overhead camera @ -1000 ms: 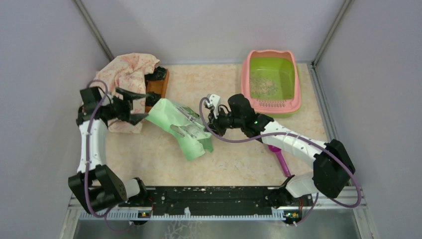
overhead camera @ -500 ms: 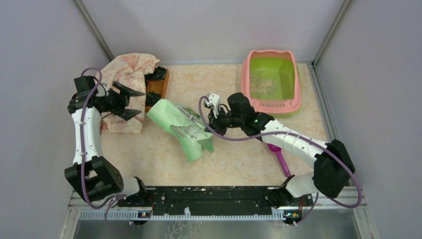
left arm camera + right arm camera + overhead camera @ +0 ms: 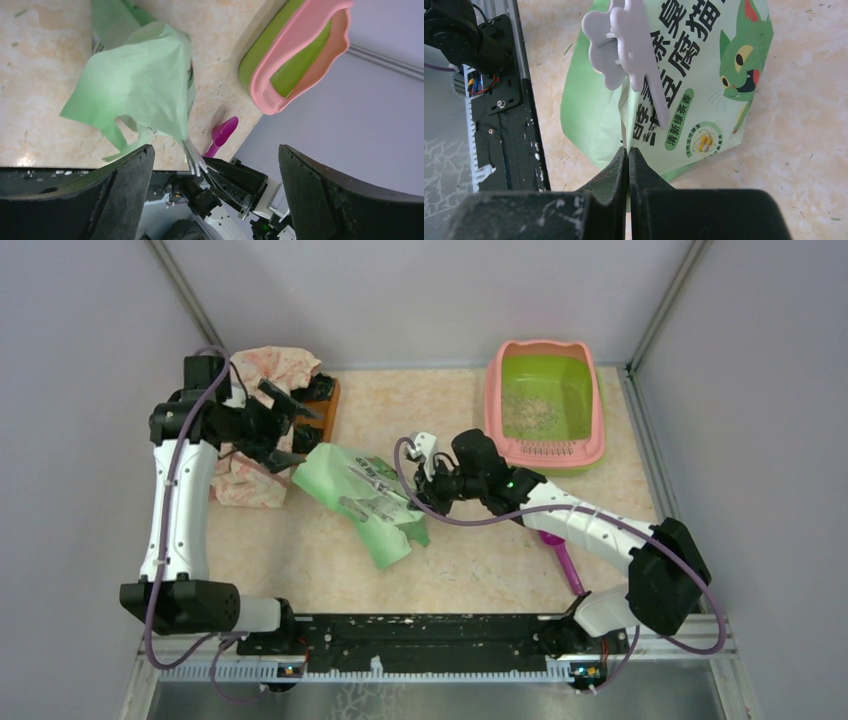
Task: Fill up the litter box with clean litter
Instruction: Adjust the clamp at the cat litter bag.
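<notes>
The litter box [image 3: 594,410], pink-rimmed with a lime-green basin, stands at the back right and shows tilted in the left wrist view [image 3: 295,50]. A thin patch of clean litter [image 3: 528,416] lies in the basin. A light green printed bag [image 3: 365,498] lies mid-table, with a white flower-shaped clip [image 3: 624,50] on it. My right gripper [image 3: 420,492] is shut on the bag's edge [image 3: 628,155]. My left gripper [image 3: 290,430] hangs open over the bag's left end, nothing between its fingers [image 3: 125,190]. Through its jaws I see the bag [image 3: 135,80] and the right gripper pinching it.
A purple scoop [image 3: 560,555] lies under the right arm, also visible from the left wrist [image 3: 222,132]. A floral cloth [image 3: 255,390] and a brown wooden tray [image 3: 322,410] sit at the back left. Grey walls enclose three sides; the black rail [image 3: 504,100] runs along the near edge.
My left arm has risen and swung back and to the right, its open gripper turning toward the bag. The right gripper has kept its grip, and the bag has shifted slightly.
</notes>
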Available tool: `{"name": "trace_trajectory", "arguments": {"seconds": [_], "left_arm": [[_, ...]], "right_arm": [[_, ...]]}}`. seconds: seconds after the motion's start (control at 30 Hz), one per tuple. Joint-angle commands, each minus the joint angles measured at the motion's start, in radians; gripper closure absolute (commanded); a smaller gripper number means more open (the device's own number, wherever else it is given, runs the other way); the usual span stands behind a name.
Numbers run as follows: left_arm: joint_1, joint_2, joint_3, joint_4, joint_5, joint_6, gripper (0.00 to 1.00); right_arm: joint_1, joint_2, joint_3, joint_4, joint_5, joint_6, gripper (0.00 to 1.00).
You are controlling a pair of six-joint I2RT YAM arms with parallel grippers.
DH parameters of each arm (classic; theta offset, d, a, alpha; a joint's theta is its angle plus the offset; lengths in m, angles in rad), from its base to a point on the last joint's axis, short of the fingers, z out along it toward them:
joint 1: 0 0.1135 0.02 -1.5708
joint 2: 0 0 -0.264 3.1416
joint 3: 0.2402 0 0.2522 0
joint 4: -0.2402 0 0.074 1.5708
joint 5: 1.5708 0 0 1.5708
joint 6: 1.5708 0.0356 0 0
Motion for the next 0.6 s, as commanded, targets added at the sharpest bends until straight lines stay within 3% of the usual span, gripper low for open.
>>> {"name": "trace_trajectory", "arguments": {"seconds": [0.0,0.17,0.3,0.57], "left_arm": [[-0.046,0.035,-0.122,-0.095,-0.042,-0.090,0.02],[-0.137,0.042,-0.262,-0.006,-0.025,-0.183,0.05],[-0.206,0.105,-0.248,0.002,-0.031,-0.207,0.06],[-0.211,0.207,-0.201,0.016,-0.025,-0.238,0.11]], "right_arm": [[0.015,-0.002,0.047,0.046,-0.013,0.007,1.00],[0.015,-0.014,0.030,0.055,0.005,0.004,1.00],[0.015,-0.021,0.022,0.064,0.017,0.004,1.00],[0.015,-0.033,0.007,0.073,0.018,0.006,1.00]]}}
